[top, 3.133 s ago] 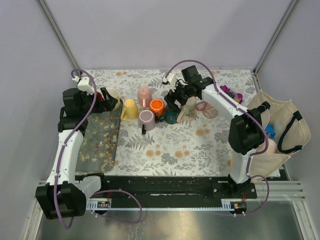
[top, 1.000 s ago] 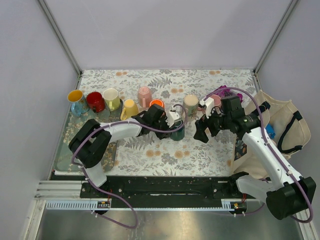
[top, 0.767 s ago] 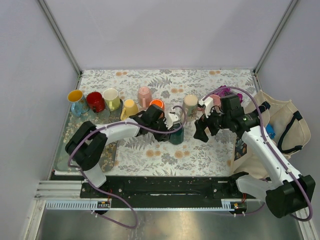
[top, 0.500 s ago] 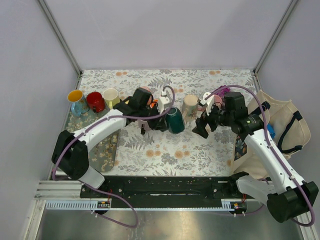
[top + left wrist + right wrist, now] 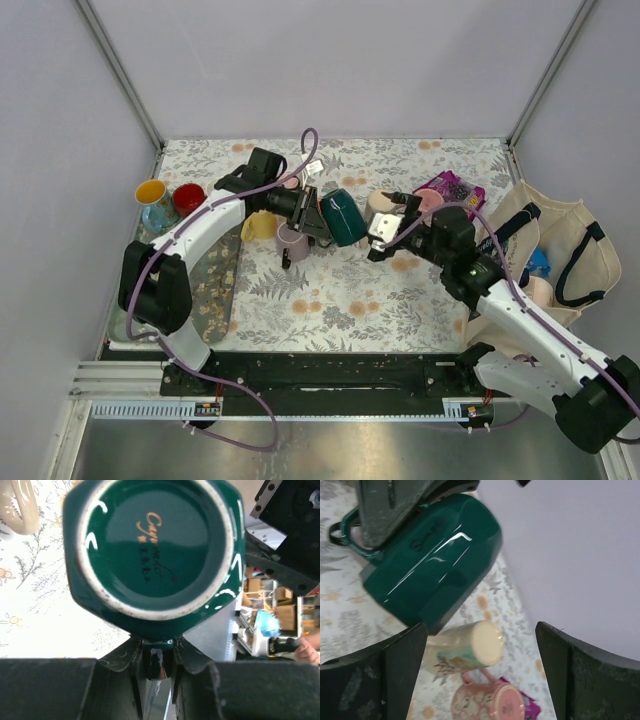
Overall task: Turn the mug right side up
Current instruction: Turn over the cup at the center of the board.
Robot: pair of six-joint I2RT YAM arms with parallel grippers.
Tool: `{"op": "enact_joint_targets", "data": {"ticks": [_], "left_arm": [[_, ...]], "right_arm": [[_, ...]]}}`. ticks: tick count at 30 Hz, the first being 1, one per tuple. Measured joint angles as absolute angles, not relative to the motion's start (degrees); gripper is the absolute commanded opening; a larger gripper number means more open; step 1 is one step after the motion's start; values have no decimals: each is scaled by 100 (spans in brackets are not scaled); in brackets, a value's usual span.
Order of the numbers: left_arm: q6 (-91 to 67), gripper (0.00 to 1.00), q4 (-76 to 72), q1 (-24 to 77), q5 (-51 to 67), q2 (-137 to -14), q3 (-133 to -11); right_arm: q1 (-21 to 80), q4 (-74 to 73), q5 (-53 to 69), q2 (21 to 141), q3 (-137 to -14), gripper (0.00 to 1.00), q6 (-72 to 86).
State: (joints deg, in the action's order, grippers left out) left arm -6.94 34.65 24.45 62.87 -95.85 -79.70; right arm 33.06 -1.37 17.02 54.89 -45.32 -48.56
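One tool [image 5: 320, 214], left, tight on mug [image 5: 345, 218]

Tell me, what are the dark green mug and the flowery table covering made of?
The green mug looks like glazed ceramic: it is glossy with sharp highlights, and a pale, rough, unglazed ring runs around its base. The table covering seems to be a printed sheet, cloth or vinyl, matte with a leaf and flower pattern; the pictures don't settle which.
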Motion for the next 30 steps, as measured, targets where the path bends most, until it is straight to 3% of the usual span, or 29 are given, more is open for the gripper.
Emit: {"op": "enact_joint_targets", "data": {"ticks": [5, 9, 12, 17, 22, 26, 30], "left_arm": [[-2097, 0, 2458, 2349, 6823, -9638, -7546], [-4195, 0, 495, 2296, 7500, -9950, -7122], [-5448, 0, -921, 2287, 7712, -10243, -6978], [-6375, 0, -1933, 2233, 8001, -10337, -6963], [-6731, 0, -2119, 2220, 8235, -10355, -7037], [-6820, 7, -1800, 2220, 8300, -10449, -7214], [-6779, 2, -1238, 2220, 8300, -10565, -7426]], "right_arm": [[3358, 788, 1756, 5767, -4508, 99, -5596], [3391, 1133, 2058, 5771, -4493, 99, -6167], [3479, 1057, 2222, 5760, -4486, 99, -6388], [3514, -113, 2477, 5474, -4672, 99, -6759], [3522, -32, 2469, 5439, -4456, 98, -7030], [3529, 565, 2137, 5927, -4357, 94, -6908], [3531, 993, 1865, 6386, -4436, 86, -6845]]}}
